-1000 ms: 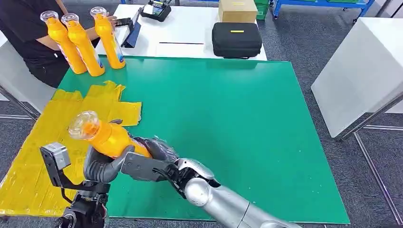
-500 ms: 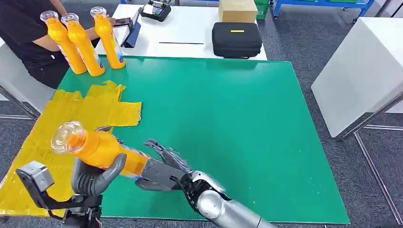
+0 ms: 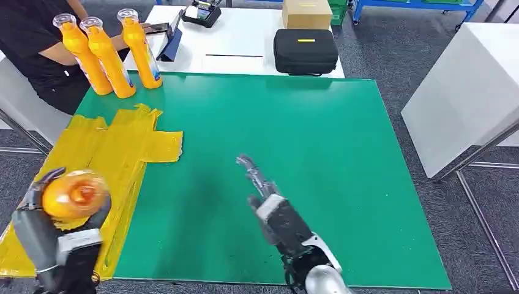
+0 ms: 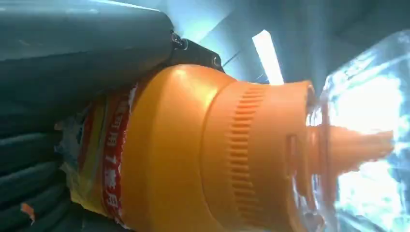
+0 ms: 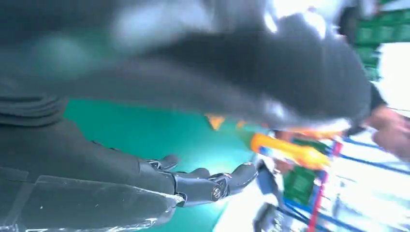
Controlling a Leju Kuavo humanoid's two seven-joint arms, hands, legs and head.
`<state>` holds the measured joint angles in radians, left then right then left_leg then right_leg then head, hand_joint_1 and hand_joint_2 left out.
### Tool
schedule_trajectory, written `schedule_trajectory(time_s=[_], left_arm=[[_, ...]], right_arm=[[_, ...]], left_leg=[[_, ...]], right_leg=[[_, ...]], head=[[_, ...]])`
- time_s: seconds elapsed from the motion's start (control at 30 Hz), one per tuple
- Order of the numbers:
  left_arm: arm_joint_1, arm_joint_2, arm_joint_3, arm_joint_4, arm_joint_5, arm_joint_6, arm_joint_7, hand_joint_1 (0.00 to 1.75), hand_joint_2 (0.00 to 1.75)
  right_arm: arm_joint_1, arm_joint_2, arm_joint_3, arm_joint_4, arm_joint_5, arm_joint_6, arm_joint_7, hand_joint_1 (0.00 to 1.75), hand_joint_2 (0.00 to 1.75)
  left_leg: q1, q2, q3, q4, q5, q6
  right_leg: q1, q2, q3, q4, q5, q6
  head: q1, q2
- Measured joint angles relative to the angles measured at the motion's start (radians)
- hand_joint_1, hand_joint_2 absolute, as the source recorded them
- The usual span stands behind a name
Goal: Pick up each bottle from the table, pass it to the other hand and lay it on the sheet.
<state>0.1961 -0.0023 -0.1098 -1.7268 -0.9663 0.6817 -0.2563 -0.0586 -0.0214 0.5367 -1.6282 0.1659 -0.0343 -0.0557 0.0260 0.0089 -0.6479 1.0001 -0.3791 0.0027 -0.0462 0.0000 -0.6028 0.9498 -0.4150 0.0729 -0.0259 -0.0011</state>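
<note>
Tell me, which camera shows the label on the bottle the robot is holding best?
The left wrist view: the held bottle is close up, its red label facing the camera. The head view shows its clear cap end-on in the left hand; the right wrist view shows none of it.

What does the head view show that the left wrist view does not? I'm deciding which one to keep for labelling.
The head view alone shows the green mat, the yellow sheet, three standing bottles, the right hand open and empty, and a black case. The left wrist view alone shows the held bottle's red label and ribbed orange collar. Both show the held bottle in the left hand.
</note>
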Motion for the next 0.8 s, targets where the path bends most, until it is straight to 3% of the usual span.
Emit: schedule_trajectory(time_s=[0.07, 0.17, 0.4, 0.43, 0.47, 0.5, 0.8], left_arm=[[-0.027, 0.008, 0.006, 0.074, -0.117, 0.002, 0.020, 1.75, 1.75], [-0.068, 0.030, -0.016, 0.174, -0.063, 0.000, 0.073, 1.75, 1.75], [-0.113, 0.057, -0.066, 0.270, -0.060, 0.000, 0.114, 1.75, 1.75], [-0.118, 0.061, -0.073, 0.278, -0.062, 0.000, 0.116, 0.79, 1.75], [-0.122, 0.065, -0.078, 0.287, -0.062, 0.001, 0.118, 0.00, 1.75], [-0.126, 0.070, -0.082, 0.296, -0.061, 0.002, 0.121, 0.00, 0.00], [-0.137, 0.132, -0.108, 0.360, -0.198, -0.045, 0.205, 0.00, 0.00]], right_arm=[[0.020, -0.013, -0.015, -0.039, -0.025, 0.000, -0.019, 0.00, 0.00], [0.044, -0.026, -0.033, -0.076, -0.042, 0.000, -0.030, 0.00, 0.00], [0.062, -0.041, -0.055, -0.109, -0.072, -0.001, -0.038, 0.00, 0.00], [0.062, -0.042, -0.058, -0.111, -0.083, 0.000, -0.040, 0.00, 0.00], [0.063, -0.042, -0.060, -0.111, -0.092, 0.004, -0.042, 0.00, 0.00], [0.064, -0.043, -0.063, -0.111, -0.101, 0.009, -0.045, 0.00, 0.00], [0.064, -0.060, -0.064, -0.110, -0.150, 0.047, -0.087, 0.00, 0.00]], left_leg=[[0.000, 0.000, 0.000, 0.000, 0.000, 0.000], [0.000, 0.000, 0.000, 0.000, 0.001, 0.000], [0.000, 0.000, -0.001, 0.000, 0.002, 0.001], [0.000, 0.000, -0.001, 0.000, 0.002, 0.001], [0.000, 0.000, -0.001, 0.000, 0.002, 0.001], [0.000, 0.000, -0.001, 0.000, 0.002, 0.001], [0.000, 0.000, -0.001, 0.000, 0.002, 0.001]], right_leg=[[0.000, 0.000, 0.000, 0.000, 0.000, 0.000], [0.000, 0.000, 0.007, 0.000, 0.002, 0.000], [0.000, 0.000, 0.007, 0.000, 0.005, 0.001], [0.000, 0.000, 0.007, 0.000, 0.004, 0.001], [0.000, 0.000, 0.007, 0.000, 0.004, 0.001], [0.000, 0.001, 0.007, 0.000, 0.004, 0.001], [0.000, 0.001, 0.008, 0.000, 0.004, 0.001]], head=[[0.000, 0.000], [0.000, 0.000], [0.000, 0.000], [0.000, 0.000], [0.000, 0.000], [0.000, 0.000], [0.000, 0.000]])
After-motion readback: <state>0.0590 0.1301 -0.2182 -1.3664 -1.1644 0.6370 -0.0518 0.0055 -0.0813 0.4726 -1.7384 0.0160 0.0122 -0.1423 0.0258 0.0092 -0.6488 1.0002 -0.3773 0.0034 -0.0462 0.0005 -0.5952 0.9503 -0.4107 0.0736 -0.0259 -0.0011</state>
